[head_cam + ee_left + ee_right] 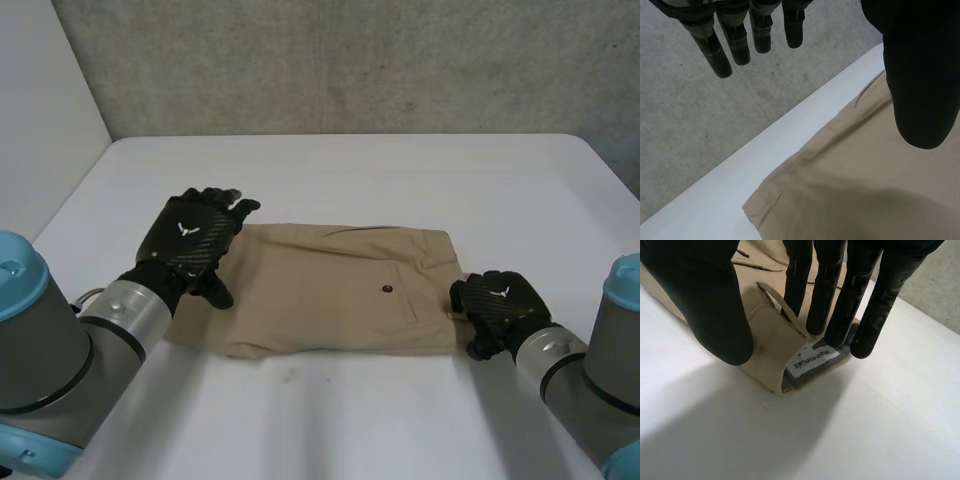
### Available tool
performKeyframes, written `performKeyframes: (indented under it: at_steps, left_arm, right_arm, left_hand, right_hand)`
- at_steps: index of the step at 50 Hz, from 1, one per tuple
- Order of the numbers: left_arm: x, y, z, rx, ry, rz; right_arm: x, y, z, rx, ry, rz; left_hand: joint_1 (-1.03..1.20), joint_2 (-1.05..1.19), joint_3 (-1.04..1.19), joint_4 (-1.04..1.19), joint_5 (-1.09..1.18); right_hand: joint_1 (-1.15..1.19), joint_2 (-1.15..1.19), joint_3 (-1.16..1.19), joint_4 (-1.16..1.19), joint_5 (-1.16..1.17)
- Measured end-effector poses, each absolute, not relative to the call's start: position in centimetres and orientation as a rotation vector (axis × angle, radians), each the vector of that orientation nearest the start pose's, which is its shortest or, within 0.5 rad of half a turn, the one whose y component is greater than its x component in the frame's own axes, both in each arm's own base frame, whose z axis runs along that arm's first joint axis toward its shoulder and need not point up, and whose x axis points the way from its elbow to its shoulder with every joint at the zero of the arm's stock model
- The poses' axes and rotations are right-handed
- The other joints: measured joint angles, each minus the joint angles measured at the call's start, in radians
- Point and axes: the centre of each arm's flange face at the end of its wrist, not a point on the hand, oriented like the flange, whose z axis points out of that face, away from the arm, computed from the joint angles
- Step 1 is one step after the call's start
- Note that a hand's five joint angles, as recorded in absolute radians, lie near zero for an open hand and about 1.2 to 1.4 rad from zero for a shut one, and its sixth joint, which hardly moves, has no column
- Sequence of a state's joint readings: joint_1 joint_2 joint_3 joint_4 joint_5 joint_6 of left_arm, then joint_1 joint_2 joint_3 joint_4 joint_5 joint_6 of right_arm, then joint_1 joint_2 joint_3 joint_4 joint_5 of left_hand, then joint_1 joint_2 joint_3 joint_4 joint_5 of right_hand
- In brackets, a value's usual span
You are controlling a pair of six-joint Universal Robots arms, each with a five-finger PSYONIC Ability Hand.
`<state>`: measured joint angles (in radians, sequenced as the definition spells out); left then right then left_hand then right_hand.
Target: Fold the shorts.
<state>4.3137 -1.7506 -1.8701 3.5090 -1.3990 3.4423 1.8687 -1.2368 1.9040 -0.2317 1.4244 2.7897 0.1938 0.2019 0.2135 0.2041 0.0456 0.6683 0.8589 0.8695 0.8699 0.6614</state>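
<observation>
Shorts (330,290) lie flat mid-table (400,170), legs stacked, waistband (775,340) at your right hand (500,305). Left hand (190,240) hovers over hem end, fingers (722,55) straight, holding nothing. Right hand straddles waistband corner: fingers straight by label (812,361), thumb (705,300) spread, no pinch closed. Risk: you grab top layer only, lower layer drags, stack skews. Hem end unpinned, so it may slide.
</observation>
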Motion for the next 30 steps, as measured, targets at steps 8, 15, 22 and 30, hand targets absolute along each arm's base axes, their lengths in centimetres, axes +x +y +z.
performKeyframes:
  at_steps: [8, 15, 22, 30]
  left_arm:
    - [-25.6, -23.1, 20.0, 1.03, 2.269, -2.215]
    - [-25.5, -22.9, 20.2, 1.028, 2.261, -2.224]
    - [-25.3, -22.8, 21.2, 1.014, 2.226, -2.261]
    - [-24.9, -22.5, 22.8, 0.988, 2.189, -2.298]
  right_arm:
    - [22.5, -24.3, 12.4, -0.971, 2.395, -1.68]
    - [21.6, -24.9, 12.4, -0.971, 2.454, -1.723]
    - [18.6, -26.3, 14.4, -0.925, 2.526, -1.819]
    - [14.7, -28.1, 17.9, -1.076, 2.604, -1.991]
  left_hand:
    - [0.0, 0.0, 0.0, 0.0, 0.0]
    - [0.0, 0.0, 0.0, 0.0, 0.0]
    - [0.0, 0.0, 0.0, 0.0, 0.0]
    - [0.0, 0.0, 0.0, 0.0, 0.0]
  right_hand:
    - [0.168, 0.28, 0.264, 0.27, 0.256]
    - [0.2, 0.314, 0.309, 0.32, 0.296]
    - [0.233, 0.314, 0.309, 0.32, 0.296]
    - [0.267, 0.314, 0.309, 0.32, 0.313]
